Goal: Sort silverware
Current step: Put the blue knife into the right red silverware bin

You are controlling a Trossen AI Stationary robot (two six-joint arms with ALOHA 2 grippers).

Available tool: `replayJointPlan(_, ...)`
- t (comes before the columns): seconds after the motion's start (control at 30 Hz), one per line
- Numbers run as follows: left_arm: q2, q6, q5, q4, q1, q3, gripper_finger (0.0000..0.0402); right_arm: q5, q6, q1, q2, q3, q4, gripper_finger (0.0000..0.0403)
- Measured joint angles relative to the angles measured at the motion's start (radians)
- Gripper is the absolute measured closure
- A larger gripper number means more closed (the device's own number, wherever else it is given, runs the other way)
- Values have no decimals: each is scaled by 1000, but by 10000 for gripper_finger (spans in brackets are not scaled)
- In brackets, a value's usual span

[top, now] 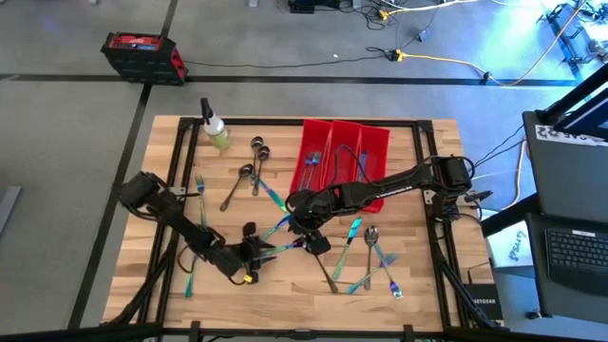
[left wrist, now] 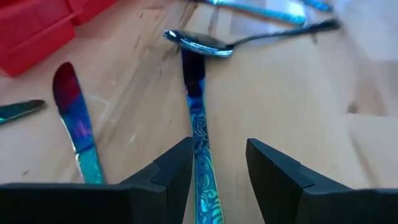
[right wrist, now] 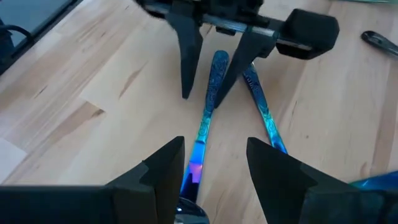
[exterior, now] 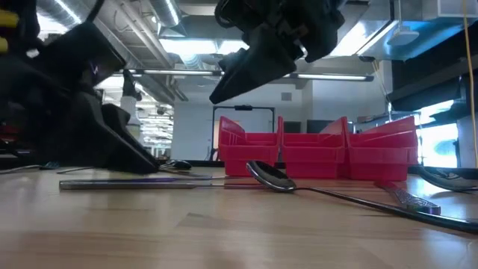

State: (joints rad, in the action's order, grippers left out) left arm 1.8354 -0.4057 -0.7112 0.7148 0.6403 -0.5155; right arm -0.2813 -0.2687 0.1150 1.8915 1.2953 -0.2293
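Note:
Iridescent blue-teal forks and knives and dark metallic spoons lie scattered flat on the wooden table (top: 408, 285). One knife (left wrist: 198, 134) lies lengthwise between the fingers of my open left gripper (left wrist: 217, 162), which is low at the table around its middle. My open right gripper (right wrist: 214, 162) hovers above the same knife's (right wrist: 208, 106) blade end, facing the left gripper (right wrist: 214, 68); the low view shows it raised (exterior: 258, 63). A second knife (left wrist: 74, 118) lies beside the first, and a dark spoon (left wrist: 199, 43) lies across beyond the first knife's tip. My left gripper straddles the knife's patterned handle (left wrist: 200, 163), fingers level and along it, coming from the table's left. The handle lies flat on the table close to one finger (left wrist: 177, 171). Whether that finger touches it, I cannot tell.
Three red bins (top: 344, 152) stand side by side at the far middle, with a few pieces inside. A spray bottle (top: 215, 130) stands at the far left. More cutlery lies to the right (top: 370, 252) and far left (top: 252, 176). A spoon (exterior: 269, 176) lies in the near foreground.

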Motion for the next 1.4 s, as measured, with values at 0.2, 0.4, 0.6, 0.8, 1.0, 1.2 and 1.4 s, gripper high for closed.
replayJointPlan(0.2,67,-15,-29,-43,-20,-57,265,0,1,0,0,-2,0,244)
replayJointPlan(0.4,142,-139,-117,-22,-7,-80,265,0,2,0,0,-2,-1,244)
replayJointPlan(0.6,179,-173,-189,-20,25,-82,265,-8,2,0,0,-2,-4,244)
replayJointPlan(0.8,214,-199,-205,-21,36,-82,265,-8,1,0,0,-2,-2,244)
replayJointPlan(1.0,213,-196,-188,-14,26,-80,297,-8,0,0,0,-2,-1,244)
replayJointPlan(1.2,213,-208,-184,-19,17,-79,351,-8,3,1,0,-2,-1,244)
replayJointPlan(1.4,212,-216,-183,-14,14,-77,377,-8,10,2,0,-2,-1,244)
